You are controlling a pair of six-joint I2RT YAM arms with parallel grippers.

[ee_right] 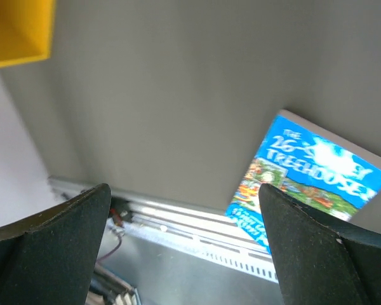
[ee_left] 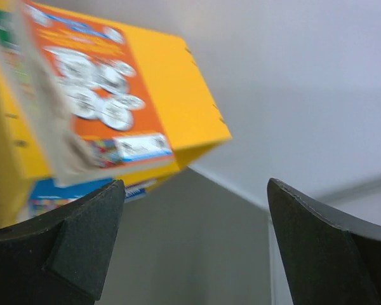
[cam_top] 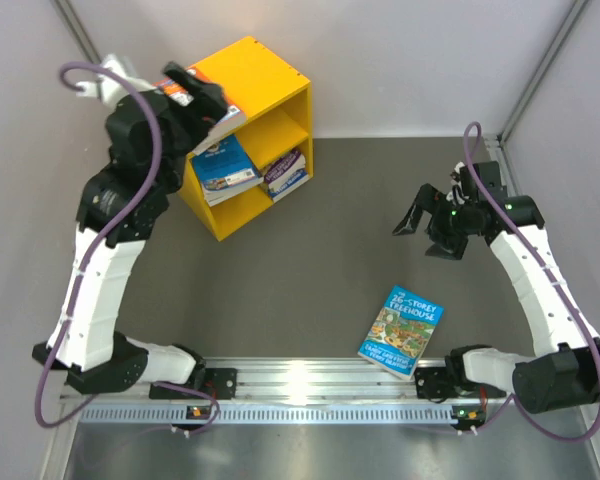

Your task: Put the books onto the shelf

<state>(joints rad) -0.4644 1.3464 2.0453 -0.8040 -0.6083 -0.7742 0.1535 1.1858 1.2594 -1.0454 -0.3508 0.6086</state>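
Note:
The yellow shelf (cam_top: 248, 75) stands at the back left with its openings facing the table. An orange book (ee_left: 95, 82) leans on its top. Below it are a blue book (cam_top: 223, 165) and a darker one (cam_top: 287, 172). My left gripper (cam_top: 202, 92) hovers open right by the orange book, nothing between its fingers (ee_left: 82, 241). Another blue book, titled "Treehouse" (cam_top: 402, 330), lies flat near the front rail, and the right wrist view shows this Treehouse book (ee_right: 317, 175) too. My right gripper (cam_top: 427, 235) hangs open and empty above the table, behind that book.
A metal rail (cam_top: 300, 385) with the arm bases runs along the near edge. Pale walls close in the left, back and right. The dark table surface (cam_top: 320, 260) stretches between the shelf and the right arm. A corner of the shelf (ee_right: 19, 32) shows in the right wrist view.

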